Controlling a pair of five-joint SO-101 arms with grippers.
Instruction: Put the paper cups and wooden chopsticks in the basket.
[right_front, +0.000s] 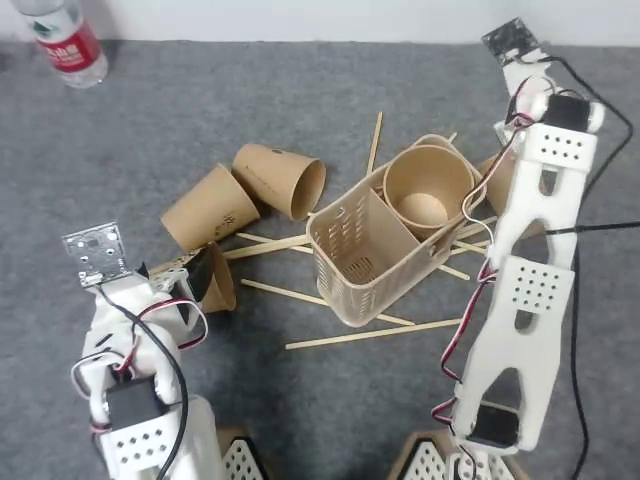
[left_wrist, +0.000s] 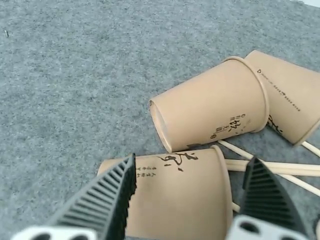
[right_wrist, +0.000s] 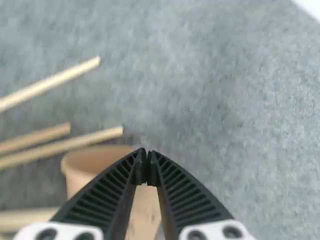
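Cups (right_front: 285, 180) mostly out: one cup (right_front: 425, 205) in basket (right_front: 385, 295), four on mat (right_front: 150, 120). Chopsticks (right_front: 370, 334) all on mat around basket. Left gripper (left_wrist: 194, 160) jaws apart, straddling a lying cup. Right gripper (right_wrist: 145, 161) jaws together, over a cup beside basket. Nearly everything left.

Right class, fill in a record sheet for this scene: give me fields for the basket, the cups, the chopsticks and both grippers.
basket: mid-table, two compartments
upright cup: inside one compartment
lying cups: on their sides, beside the basket
chopsticks: scattered on the table around the basket
left gripper: open, fingers either side of a third cup, which lies on its side
right gripper: shut, over a fourth cup
bottle: table's far corner
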